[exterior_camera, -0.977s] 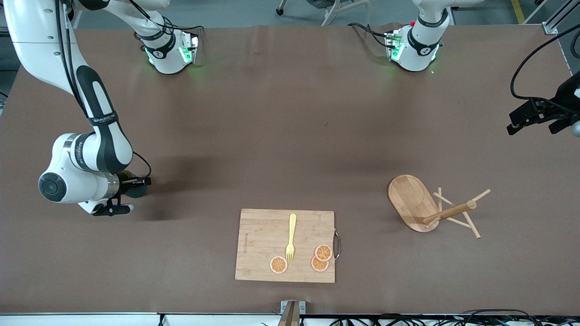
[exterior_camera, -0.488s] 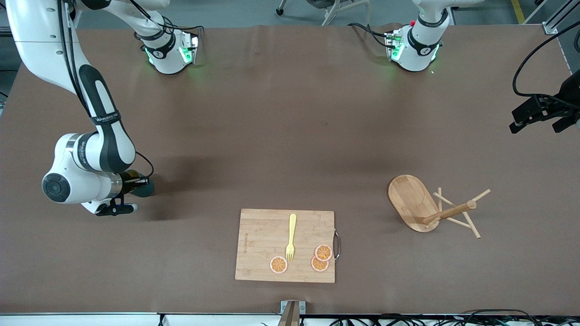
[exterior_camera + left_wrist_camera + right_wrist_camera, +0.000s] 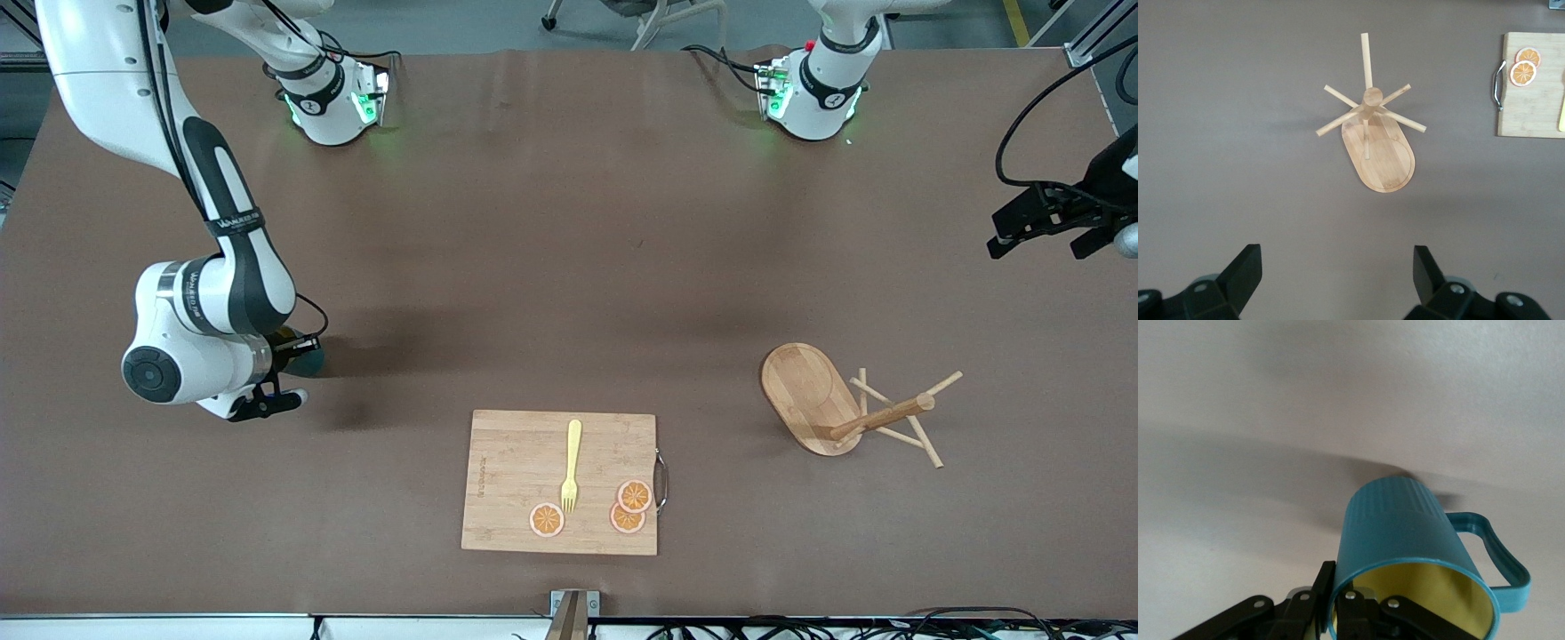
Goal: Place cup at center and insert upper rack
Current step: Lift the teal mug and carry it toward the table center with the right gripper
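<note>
My right gripper (image 3: 298,351) is shut on the rim of the teal cup (image 3: 312,360), one finger inside and one outside. It holds the cup just above the table at the right arm's end. In the right wrist view the cup (image 3: 1408,530) shows its yellow inside and side handle at my right gripper (image 3: 1338,603). The bamboo upper rack (image 3: 836,404) stands upright toward the left arm's end. My left gripper (image 3: 1049,222) hangs open and empty over the table edge there. The left wrist view shows the rack (image 3: 1375,127) past my left gripper (image 3: 1337,270).
A rectangular bamboo cutting board (image 3: 520,484) with a metal handle lies nearer the front camera than the table's middle. It holds a yellow fork (image 3: 572,464) and orange slices (image 3: 635,495). The board's end also shows in the left wrist view (image 3: 1538,100).
My right arm has carried the cup a short way toward the table's middle. My left gripper has shifted slightly at the table's edge. The rack and board have not moved.
</note>
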`<action>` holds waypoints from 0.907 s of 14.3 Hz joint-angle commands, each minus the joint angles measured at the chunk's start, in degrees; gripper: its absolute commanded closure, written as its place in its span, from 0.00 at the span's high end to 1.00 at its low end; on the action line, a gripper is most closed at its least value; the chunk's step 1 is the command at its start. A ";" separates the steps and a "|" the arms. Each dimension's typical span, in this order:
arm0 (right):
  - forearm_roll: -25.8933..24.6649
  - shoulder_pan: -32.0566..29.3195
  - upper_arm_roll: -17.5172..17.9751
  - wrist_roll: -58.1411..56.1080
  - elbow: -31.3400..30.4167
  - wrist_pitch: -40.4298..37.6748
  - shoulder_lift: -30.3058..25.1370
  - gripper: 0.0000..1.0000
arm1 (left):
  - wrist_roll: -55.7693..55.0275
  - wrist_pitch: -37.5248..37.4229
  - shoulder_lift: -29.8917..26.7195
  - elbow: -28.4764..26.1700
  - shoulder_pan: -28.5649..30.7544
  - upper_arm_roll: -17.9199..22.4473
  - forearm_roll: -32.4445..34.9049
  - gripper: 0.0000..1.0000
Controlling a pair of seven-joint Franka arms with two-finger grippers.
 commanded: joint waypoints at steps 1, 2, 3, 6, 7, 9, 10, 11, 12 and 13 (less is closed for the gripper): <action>0.53 3.11 0.26 6.39 2.33 -2.38 -1.04 0.00 | 0.38 -1.95 -0.09 0.39 1.20 0.53 -0.86 1.00; 0.71 5.47 0.26 10.60 2.86 -2.99 -1.04 0.00 | 0.47 -3.00 -0.09 0.47 1.73 0.53 -1.03 1.00; 1.32 7.76 0.52 14.64 3.47 -3.17 -1.04 0.00 | 0.38 -3.27 -0.09 0.47 2.08 0.62 -1.04 1.00; 6.05 15.31 0.61 27.13 6.19 -2.56 -0.51 0.00 | 0.29 -3.71 -0.26 0.47 3.31 0.62 -1.04 1.00; 7.63 18.04 0.61 30.64 7.42 -2.47 -0.25 0.00 | 0.38 -5.28 -0.35 0.47 3.31 0.62 -1.04 1.00; 10.63 23.31 0.61 38.29 10.75 -1.07 1.77 0.00 | 0.47 -5.82 -0.44 0.47 3.40 0.62 -1.04 1.00; 10.81 25.77 0.61 43.02 12.69 -0.54 2.91 0.00 | 0.47 -5.82 -0.44 0.47 3.40 0.62 -0.95 1.00; 10.81 28.50 0.61 47.25 14.10 0.42 4.05 0.00 | 0.30 -5.91 -0.44 0.47 3.31 0.62 -0.95 1.00; 10.73 31.83 0.61 51.55 15.24 2.26 4.84 0.00 | 0.38 -5.91 -0.35 0.47 3.40 0.71 -0.95 1.00; 10.73 34.82 0.61 56.12 16.47 5.15 5.90 0.00 | 0.47 -5.91 -0.26 0.47 3.49 0.71 -0.95 1.00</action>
